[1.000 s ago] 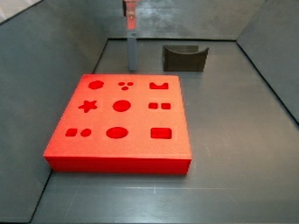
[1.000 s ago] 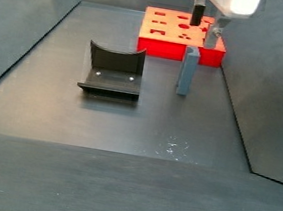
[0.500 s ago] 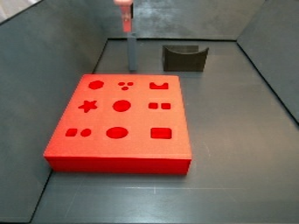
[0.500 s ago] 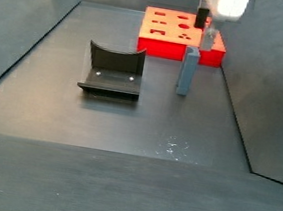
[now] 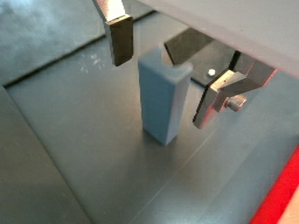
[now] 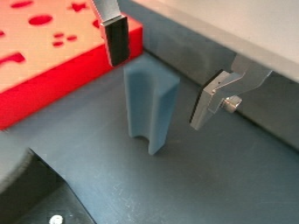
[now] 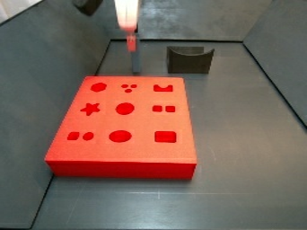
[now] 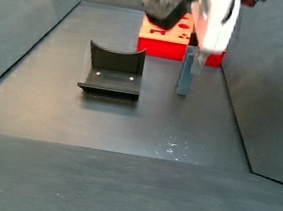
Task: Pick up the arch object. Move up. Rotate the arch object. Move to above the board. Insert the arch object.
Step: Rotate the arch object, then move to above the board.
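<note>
Closing off-centre looks the main risk: the gripper (image 5: 165,77), wide open and holding nothing, straddles the upright arch object (image 5: 162,107) just beyond the far edge of the board (image 7: 144,123), so one finger touching first could tip it.

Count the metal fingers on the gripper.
2. In a wrist view, one finger hangs at one side of the upright blue-grey block, the other finger at its opposite side; the gripper straddles it, open, not touching.

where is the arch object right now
In a wrist view the arch object stands upright on the floor just off the board's edge, with the open gripper straddling its top.
</note>
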